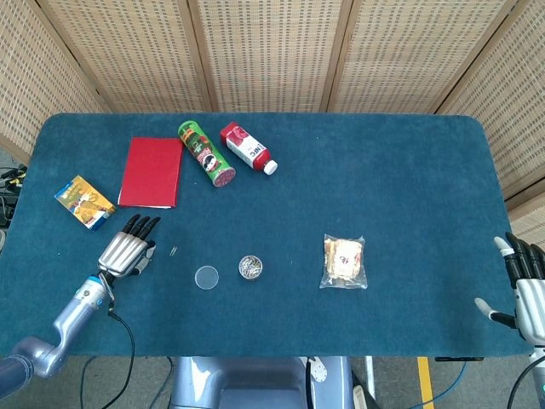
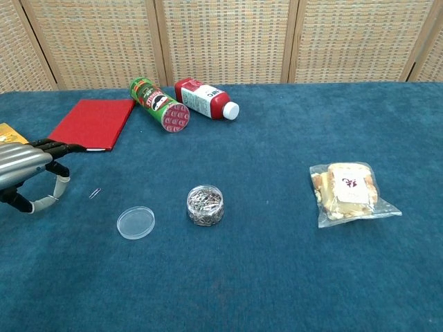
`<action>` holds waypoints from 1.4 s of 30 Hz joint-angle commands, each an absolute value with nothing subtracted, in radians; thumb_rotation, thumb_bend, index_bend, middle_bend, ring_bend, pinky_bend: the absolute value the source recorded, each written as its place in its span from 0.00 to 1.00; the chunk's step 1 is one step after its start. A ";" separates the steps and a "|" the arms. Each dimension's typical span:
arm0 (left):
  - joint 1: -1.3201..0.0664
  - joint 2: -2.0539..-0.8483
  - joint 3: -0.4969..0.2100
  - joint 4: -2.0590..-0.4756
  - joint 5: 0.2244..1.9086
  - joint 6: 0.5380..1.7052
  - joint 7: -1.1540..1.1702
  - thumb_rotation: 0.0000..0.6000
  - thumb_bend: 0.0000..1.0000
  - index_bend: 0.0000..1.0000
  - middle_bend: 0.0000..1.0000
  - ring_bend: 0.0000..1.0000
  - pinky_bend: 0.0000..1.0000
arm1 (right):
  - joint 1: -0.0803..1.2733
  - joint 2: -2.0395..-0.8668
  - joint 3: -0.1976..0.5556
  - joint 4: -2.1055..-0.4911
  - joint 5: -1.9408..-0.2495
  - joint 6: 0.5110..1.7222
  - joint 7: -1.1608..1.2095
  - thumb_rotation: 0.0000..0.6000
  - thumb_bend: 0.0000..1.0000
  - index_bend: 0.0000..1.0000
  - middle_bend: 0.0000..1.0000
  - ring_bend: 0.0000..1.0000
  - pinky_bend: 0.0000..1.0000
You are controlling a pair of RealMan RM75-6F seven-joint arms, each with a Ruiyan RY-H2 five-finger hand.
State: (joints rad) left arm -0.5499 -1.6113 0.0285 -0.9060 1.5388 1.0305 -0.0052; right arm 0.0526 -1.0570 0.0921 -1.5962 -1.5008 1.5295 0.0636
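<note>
My left hand (image 1: 126, 250) (image 2: 29, 169) hovers low over the blue table near its front left, thumb and finger pinching a paper clip. A small loose paper clip (image 1: 173, 250) (image 2: 95, 193) lies just to its right. Further right sit a clear round lid (image 1: 206, 276) (image 2: 135, 222) and a small clear tub of paper clips (image 1: 249, 267) (image 2: 205, 205). My right hand (image 1: 527, 285) stays at the table's front right corner, fingers spread and empty, far from everything.
A red notebook (image 1: 152, 171), a green chips can (image 1: 206, 153) lying down and a red bottle (image 1: 247, 147) lying down are at the back left. A yellow-blue packet (image 1: 84, 202) lies at the left edge. A bag of snacks (image 1: 344, 261) rests right of centre.
</note>
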 commanded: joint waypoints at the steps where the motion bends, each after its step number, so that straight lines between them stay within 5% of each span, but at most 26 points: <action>1: -0.553 -1.587 0.015 -0.948 1.546 1.066 -0.016 1.00 0.43 0.75 0.00 0.00 0.00 | 0.052 -1.055 0.092 -1.597 -1.502 1.531 0.066 1.00 0.00 0.00 0.00 0.00 0.00; 10: -0.611 -1.486 -0.063 -1.205 1.563 1.133 0.012 1.00 0.43 0.75 0.00 0.00 0.00 | 0.048 -1.051 0.091 -1.602 -1.510 1.541 0.074 1.00 0.00 0.00 0.00 0.00 0.00; 18: -0.701 -1.488 -0.134 -1.396 1.501 1.032 0.097 1.00 0.43 0.75 0.00 0.00 0.00 | 0.048 -1.047 0.091 -1.599 -1.508 1.540 0.088 1.00 0.00 0.00 0.00 0.00 0.00; 42: -0.813 -1.729 -0.137 -1.311 1.346 0.880 0.320 1.00 0.43 0.75 0.00 0.00 0.00 | 0.052 -1.039 0.091 -1.589 -1.500 1.524 0.124 1.00 0.00 0.00 0.00 0.00 0.00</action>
